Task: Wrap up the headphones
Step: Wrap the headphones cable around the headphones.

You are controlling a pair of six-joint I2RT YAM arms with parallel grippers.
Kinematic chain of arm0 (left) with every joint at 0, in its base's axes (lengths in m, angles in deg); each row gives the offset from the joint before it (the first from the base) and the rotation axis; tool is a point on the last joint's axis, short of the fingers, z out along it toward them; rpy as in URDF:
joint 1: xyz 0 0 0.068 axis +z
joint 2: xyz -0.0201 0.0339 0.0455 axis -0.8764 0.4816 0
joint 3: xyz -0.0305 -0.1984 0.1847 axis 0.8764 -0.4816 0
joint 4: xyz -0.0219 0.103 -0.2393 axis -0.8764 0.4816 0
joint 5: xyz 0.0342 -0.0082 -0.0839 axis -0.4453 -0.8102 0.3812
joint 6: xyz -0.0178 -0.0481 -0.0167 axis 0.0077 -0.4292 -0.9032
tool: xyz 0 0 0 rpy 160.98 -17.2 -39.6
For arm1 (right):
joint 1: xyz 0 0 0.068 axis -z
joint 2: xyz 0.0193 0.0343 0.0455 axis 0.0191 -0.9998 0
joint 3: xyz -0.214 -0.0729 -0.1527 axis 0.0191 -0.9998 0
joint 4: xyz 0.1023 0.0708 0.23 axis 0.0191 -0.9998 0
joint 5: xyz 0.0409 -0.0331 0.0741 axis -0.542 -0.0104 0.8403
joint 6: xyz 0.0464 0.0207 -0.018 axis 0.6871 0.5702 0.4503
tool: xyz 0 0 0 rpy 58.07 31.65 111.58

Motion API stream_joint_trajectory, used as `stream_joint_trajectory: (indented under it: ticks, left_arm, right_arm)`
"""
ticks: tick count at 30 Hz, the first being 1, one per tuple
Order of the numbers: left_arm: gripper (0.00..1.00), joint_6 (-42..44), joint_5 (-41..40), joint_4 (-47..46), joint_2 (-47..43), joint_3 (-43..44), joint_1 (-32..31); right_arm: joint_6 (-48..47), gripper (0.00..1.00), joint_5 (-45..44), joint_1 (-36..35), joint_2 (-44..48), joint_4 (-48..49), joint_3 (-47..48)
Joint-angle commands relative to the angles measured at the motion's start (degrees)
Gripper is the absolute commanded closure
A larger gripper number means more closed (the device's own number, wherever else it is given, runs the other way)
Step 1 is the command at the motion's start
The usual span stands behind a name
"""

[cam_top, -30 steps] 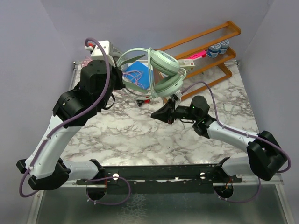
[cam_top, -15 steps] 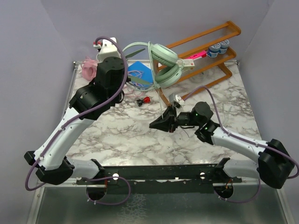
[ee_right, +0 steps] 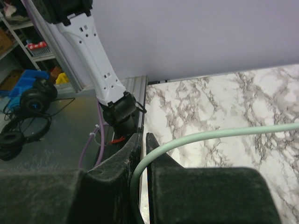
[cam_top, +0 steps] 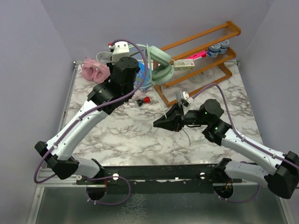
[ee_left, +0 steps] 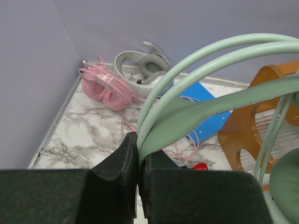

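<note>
- marble-patterned table (cam_top: pixel 140 135) closed in by plain lilac-grey walls, with an orange wooden rack (cam_top: pixel 205 37) leaning at the far right.
- left jaws are shut tight on the headband of the mint green headphones (ee_left: pixel 196 112), which they hold up off the table at the far middle, just left of the rack.
- in the top view the mint cups hang close together to the right of the band, in front of the rack's left end.
- right jaws sit nearer and to the right of centre, almost closed, pinching the thin mint cable (ee_right: pixel 224 135); the cable passes between them and runs off to the side over the marble.
- pink headphones (ee_left: pixel 105 88) lie in the far left corner of the table, with the silver-grey headphones (ee_left: pixel 149 63) just behind them against the wall.
- a flat blue object (ee_left: pixel 205 93) lies beneath the raised mint set, with loops of pink cable across it.
- a small red object (cam_top: pixel 146 99) rests on the table near the blue one.
</note>
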Motion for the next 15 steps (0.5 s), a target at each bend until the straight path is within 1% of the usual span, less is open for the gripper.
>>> stream_joint_trajectory:
  ticks: [1, 9, 15]
  left_arm:
    - [1.00, -0.07, -3.74, -7.39, -0.47, -1.36, 1.16]
    - [1.00, 0.29, -3.35, -7.52, -0.64, -5.30, 2.19]
    - [1.00, 1.69, -1.80, -7.52, -0.93, -7.87, 2.50]
  right_arm:
    - [-0.94, 0.87, 1.31, -0.49, 2.11, -4.68, 4.99]
    - [-1.98, 0.85, -1.62, -0.51, 2.75, -8.61, 13.36]
    - [-5.85, 0.84, -5.24, -0.52, 1.11, -13.90, 21.09]
